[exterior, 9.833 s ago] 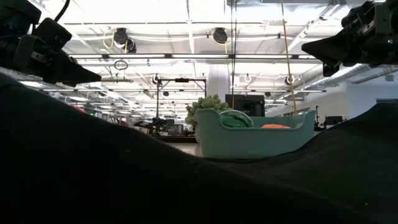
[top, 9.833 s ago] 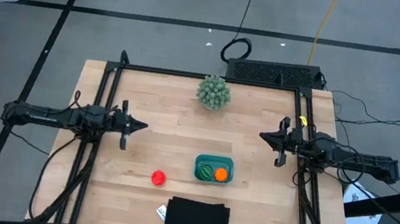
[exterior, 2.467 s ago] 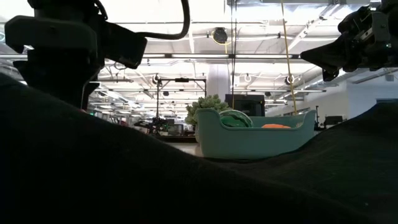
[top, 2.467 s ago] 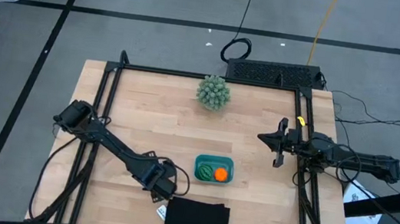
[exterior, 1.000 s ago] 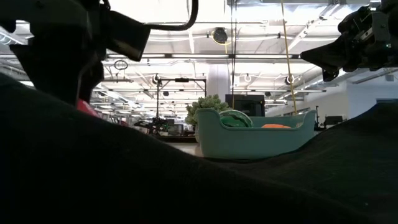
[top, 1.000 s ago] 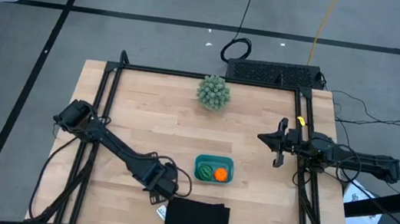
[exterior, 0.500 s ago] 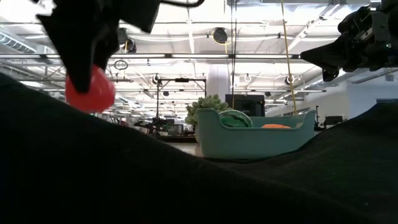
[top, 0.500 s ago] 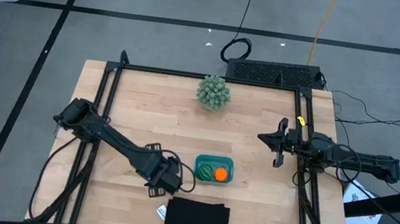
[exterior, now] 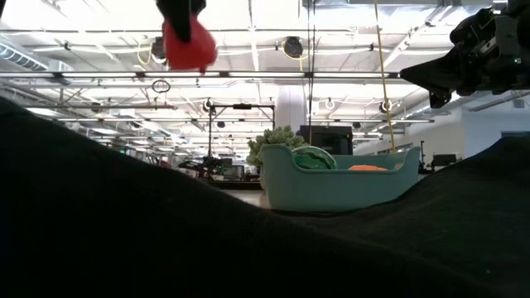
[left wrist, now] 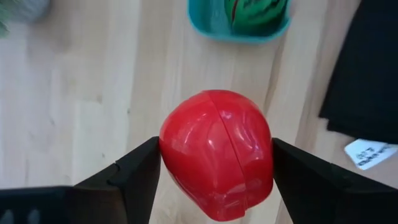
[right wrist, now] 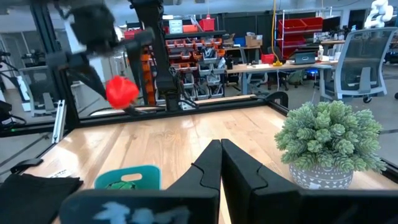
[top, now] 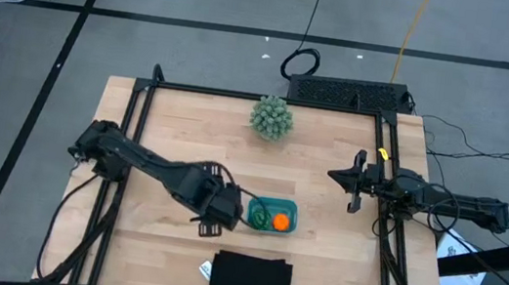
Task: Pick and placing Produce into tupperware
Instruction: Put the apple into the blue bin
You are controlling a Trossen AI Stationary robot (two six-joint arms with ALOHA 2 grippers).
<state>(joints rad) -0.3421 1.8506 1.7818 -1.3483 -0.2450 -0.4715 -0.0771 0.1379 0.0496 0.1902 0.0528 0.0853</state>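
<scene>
Above the tabletop, the left pincer pinches the red tomato, now lifted clear and carried just beside the teal tupperware, where melon and orange already sit. Only the move over the tupperware and the drop remain, I'd say. The right pincer waits pressed together.

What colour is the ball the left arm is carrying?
Red ball; clearest in the left wrist view.

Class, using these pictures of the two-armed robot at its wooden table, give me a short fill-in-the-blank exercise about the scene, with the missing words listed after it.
1. The left gripper is shut on the round ____ tomato-like toy fruit.
2. The teal plastic tupperware already holds a green striped ball and an ____ ball.
3. The right gripper waits with its fingers ____.

Missing words: red; orange; shut
</scene>
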